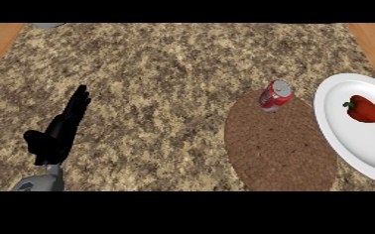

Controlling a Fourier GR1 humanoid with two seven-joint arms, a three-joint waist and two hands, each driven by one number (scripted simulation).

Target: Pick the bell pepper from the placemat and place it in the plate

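At the far-left corner of the speckled stone counter (168, 69), a small grey object (45, 25) shows only partly at the top edge; what it is cannot be told.

Left hand (60, 131): positioned near the counter's left edge, toward the near side. The grey forearm (40, 182) enters from the lower edge. The fingers are extended straight and lie close together, pointing away toward the far side. The thumb sticks out to the left. The hand holds nothing and is well apart from every object on the counter.

Placemat (275, 148): a round brown woven mat lying flat on the right half of the counter, reaching to the near edge of the view.

Soda can (276, 95): red body with a silver top, standing at the far edge of the placemat and leaning slightly to the right.

Plate (330, 116): white and round, located at the counter's right edge, partly cut off by the view. Its left rim lies just beside the placemat's right edge; whether the two overlap cannot be told.

Bell pepper (361, 109): red with a green stem end facing left. It rests inside the plate, toward the far-right part of the visible plate surface.

Right hand: does not appear in the head view.
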